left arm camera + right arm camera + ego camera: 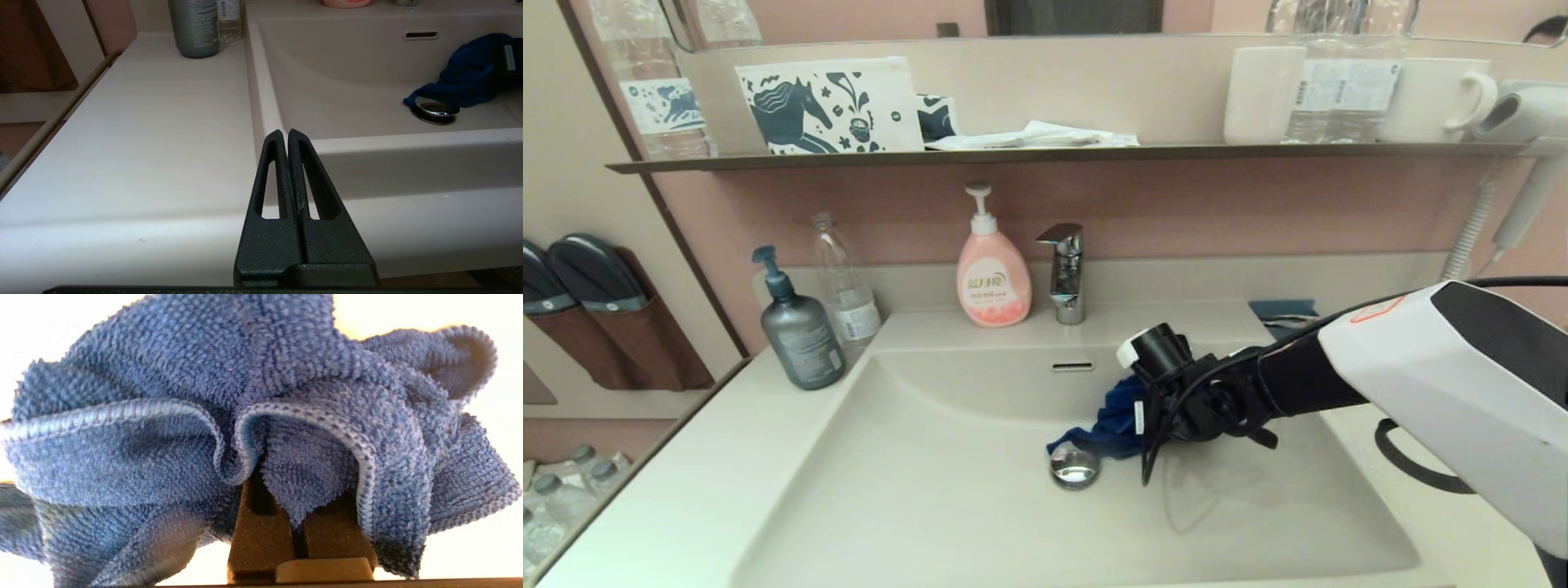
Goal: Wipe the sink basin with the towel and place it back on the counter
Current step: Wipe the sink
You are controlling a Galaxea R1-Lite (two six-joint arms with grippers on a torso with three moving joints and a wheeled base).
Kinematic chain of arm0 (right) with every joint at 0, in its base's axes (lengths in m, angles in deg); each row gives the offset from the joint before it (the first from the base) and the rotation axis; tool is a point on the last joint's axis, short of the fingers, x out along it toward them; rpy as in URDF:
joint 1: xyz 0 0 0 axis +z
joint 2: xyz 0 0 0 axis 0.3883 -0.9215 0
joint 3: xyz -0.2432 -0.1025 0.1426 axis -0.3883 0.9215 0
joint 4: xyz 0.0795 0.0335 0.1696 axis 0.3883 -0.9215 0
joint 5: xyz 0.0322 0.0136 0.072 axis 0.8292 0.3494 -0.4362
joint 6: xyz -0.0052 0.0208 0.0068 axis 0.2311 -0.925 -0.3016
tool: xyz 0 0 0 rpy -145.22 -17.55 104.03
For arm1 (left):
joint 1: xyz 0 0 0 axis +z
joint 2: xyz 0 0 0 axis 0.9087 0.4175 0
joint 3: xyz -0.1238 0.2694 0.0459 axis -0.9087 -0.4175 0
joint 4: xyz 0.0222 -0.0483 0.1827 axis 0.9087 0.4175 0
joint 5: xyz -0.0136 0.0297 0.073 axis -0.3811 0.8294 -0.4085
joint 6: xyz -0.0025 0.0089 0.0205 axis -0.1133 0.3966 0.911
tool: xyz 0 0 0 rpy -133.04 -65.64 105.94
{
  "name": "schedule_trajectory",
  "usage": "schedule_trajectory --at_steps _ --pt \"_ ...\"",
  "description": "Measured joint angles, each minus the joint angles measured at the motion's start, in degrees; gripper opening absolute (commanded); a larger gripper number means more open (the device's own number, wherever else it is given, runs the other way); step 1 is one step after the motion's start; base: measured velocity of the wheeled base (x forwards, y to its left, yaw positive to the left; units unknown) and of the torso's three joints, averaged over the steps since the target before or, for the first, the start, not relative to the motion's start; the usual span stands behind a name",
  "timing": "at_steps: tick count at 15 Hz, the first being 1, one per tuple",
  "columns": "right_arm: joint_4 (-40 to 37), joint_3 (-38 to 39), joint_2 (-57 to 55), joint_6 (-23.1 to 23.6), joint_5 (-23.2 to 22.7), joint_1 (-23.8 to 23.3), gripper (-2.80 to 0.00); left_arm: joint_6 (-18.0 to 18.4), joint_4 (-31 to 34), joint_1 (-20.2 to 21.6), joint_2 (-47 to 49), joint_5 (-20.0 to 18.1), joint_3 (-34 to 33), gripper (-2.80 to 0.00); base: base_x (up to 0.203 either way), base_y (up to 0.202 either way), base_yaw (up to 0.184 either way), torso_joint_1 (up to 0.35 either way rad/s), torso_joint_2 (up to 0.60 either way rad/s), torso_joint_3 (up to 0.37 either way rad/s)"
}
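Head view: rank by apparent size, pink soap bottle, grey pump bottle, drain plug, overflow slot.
Largest to smallest:
1-2. pink soap bottle and grey pump bottle, too alike to rank
3. drain plug
4. overflow slot

towel (1115,420) deep blue, paler stitched hem | sink basin (931,490) and bench (686,506) cream-white | drain plug (1075,466) shiny chrome | soap bottle (992,282) pink, white pump | pump bottle (799,331) slate grey | pouch (829,106) white, navy horse print | wall (1176,204) dusty pink

Pink wall (1176,212) behind a dark metal shelf (1045,153) (mirror (874,16) above it)
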Motion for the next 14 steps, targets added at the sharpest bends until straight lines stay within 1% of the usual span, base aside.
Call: schedule_trajectory --at_steps 2,3,4,6,7,10,12,14 --pt "-0.90 2.16 1.46 0.15 1.21 -1.66 -2.80 0.02 -0.01 0.00 0.00 -0.03 0.00 -2.80 0.000 0.000 0.000 0.000 0.00 0.000" --pt "-2.63 3.11 2.01 0.17 2.14 -2.18 -2.80 0.02 -0.01 0.00 0.00 -0.01 0.00 -2.80 0.000 0.000 0.000 0.000 0.00 0.000" --pt "-4.92 3.85 2.55 0.12 2.78 -2.56 -2.80 0.00 0.01 0.00 0.00 0.01 -0.02 -2.80 0.000 0.000 0.000 0.000 0.00 0.000" --pt "-11.99 4.64 3.53 -0.36 3.09 -2.94 -2.80 -0.02 -0.01 0.00 0.00 -0.01 -0.02 -2.80 0.000 0.000 0.000 0.000 0.00 0.000" --pt "-15.63 4.89 3.99 -1.44 3.28 -2.99 -2.80 0.00 0.01 0.00 0.00 0.01 -0.02 -2.80 0.000 0.000 0.000 0.000 0.00 0.000" --pt "-16.22 5.49 4.70 -4.74 2.85 -3.05 -2.80 0.00 -0.01 0.00 0.00 0.01 -0.02 -2.80 0.000 0.000 0.000 0.000 0.00 0.000" --pt "-16.21 5.99 5.06 -5.14 2.40 -2.90 -2.80 0.02 0.01 0.00 0.00 0.01 -0.02 -2.80 0.000 0.000 0.000 0.000 0.00 0.000" --pt "-16.19 7.31 5.42 -5.36 2.08 -1.50 -2.80 0.02 0.01 0.00 0.00 -0.01 -0.02 -2.80 0.000 0.000 0.000 0.000 0.00 0.000"
